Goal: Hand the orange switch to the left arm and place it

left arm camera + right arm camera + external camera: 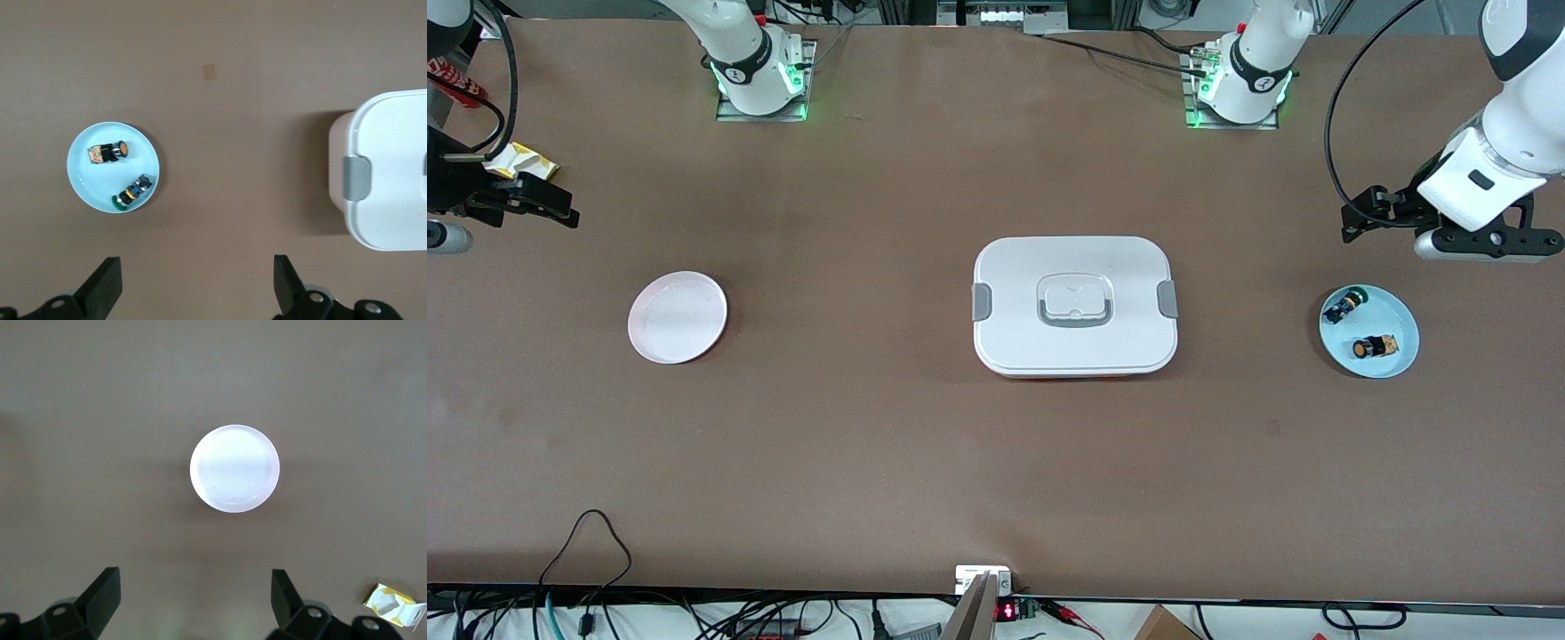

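The orange switch (1374, 347) lies on its side on a small light-blue plate (1394, 309) toward the left arm's end of the table. It also shows in the left wrist view (109, 152). The white box (1074, 305) with grey clips stands at the table's middle. It also shows in the left wrist view (393, 180). My left gripper (1369, 213) is open and empty in the air over bare table beside the blue plate (93, 180). It also shows in its own wrist view (198, 280). My right gripper (551, 203) is open and empty, up over the right arm's end of the table. It also shows in its own wrist view (195, 593).
A small black switch with blue and green parts (1344, 307) shares the blue plate, also in the left wrist view (133, 193). An empty pink plate (678, 316) lies toward the right arm's end, also in the right wrist view (234, 468). A yellow wrapper (520, 162) lies beside the right gripper.
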